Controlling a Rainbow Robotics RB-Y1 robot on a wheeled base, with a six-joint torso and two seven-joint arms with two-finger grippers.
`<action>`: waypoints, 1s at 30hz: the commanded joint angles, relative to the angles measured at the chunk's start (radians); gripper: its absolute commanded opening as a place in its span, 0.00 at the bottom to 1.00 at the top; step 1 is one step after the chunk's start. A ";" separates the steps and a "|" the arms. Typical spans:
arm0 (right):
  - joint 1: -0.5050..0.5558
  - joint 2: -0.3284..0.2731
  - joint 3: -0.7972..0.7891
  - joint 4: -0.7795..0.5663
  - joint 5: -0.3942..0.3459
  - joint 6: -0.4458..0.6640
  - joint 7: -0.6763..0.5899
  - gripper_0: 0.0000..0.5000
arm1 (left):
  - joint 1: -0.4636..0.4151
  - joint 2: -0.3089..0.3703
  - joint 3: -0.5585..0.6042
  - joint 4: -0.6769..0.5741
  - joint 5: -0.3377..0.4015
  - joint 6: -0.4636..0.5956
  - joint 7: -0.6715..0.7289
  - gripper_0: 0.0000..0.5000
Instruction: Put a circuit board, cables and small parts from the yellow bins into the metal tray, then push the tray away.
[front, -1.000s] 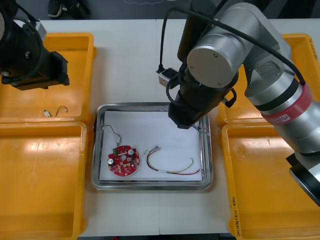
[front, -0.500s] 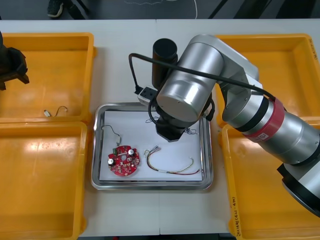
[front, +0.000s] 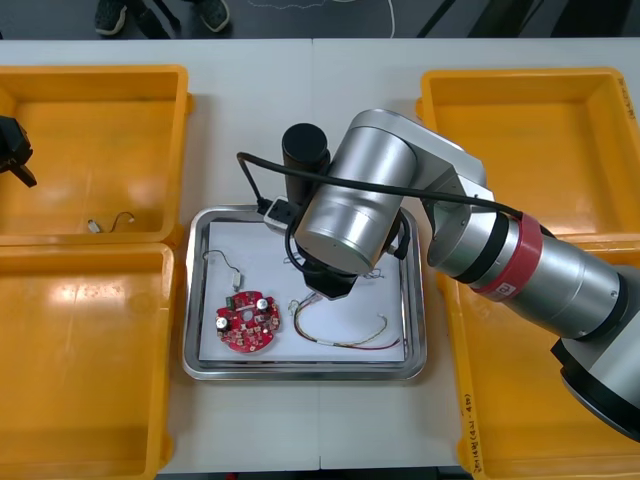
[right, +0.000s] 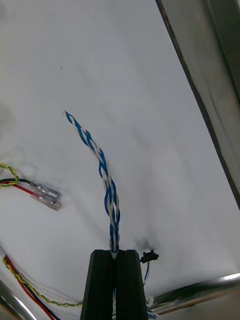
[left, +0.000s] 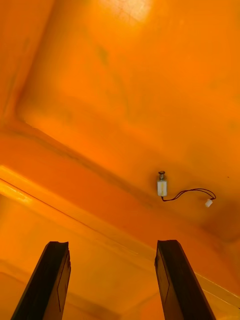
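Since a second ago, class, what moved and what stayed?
The right end effector, shut on the twisted blue and white cable, swung from the metal tray's far right corner leftwards to over its middle. The left end effector, open, withdrew to the left. The circuit board and red and yellow cable stayed put.

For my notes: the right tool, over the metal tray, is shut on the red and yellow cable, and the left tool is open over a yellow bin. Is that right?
No: the right wrist view shows the right tool shut on the blue and white cable; the red and yellow cable lies loose in the metal tray. The rest holds.
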 joint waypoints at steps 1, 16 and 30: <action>-0.041 0.026 0.016 0.019 0.003 -0.026 0.050 0.00 | -0.046 -0.023 0.033 0.007 -0.005 -0.027 -0.096 1.00; -0.041 0.036 0.102 0.079 0.049 -0.102 0.078 0.00 | -0.024 -0.113 0.033 0.021 -0.036 -0.082 -0.173 1.00; -0.041 0.037 0.114 0.090 0.058 -0.108 0.079 0.64 | -0.018 -0.170 0.033 0.108 -0.076 -0.171 -0.408 1.00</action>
